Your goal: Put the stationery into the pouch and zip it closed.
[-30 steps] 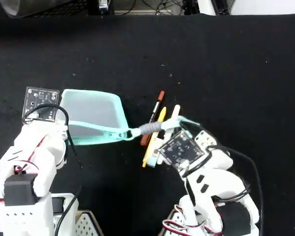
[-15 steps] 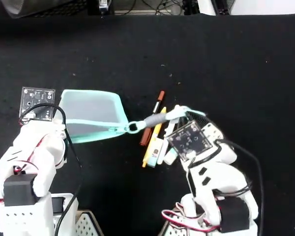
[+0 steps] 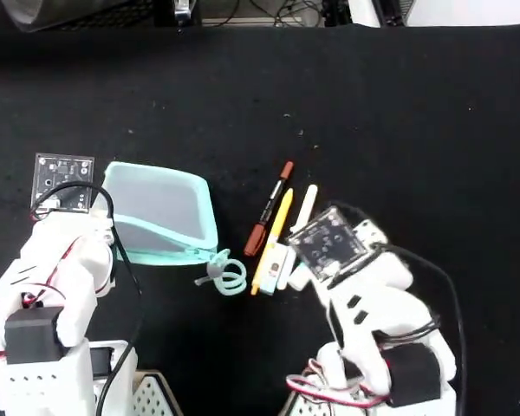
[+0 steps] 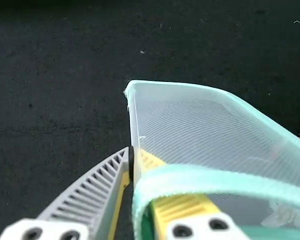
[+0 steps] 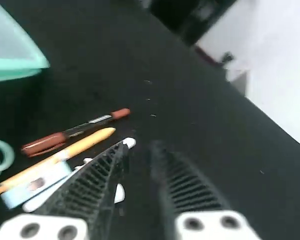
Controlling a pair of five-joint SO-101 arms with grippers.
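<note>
The left claw [image 4: 133,157] is clamped on the end of 1 mint mesh pouch [image 3: 160,208], 1 finger inside and 1 outside. Its arm is folded low by the tabletop's front-left corner. The right claw [image 5: 140,150] hangs slightly open and empty over the stationery, its arm bent forward from the front edge. There lie 3 pens: 1 brown marker [image 3: 269,208], 1 yellow pen [image 3: 274,232] and 1 white pen [image 3: 306,206], plus 1 pale blue piece [image 5: 32,184]. The 1 looped zip cord [image 3: 227,276] lies between pouch and pens.
</note>
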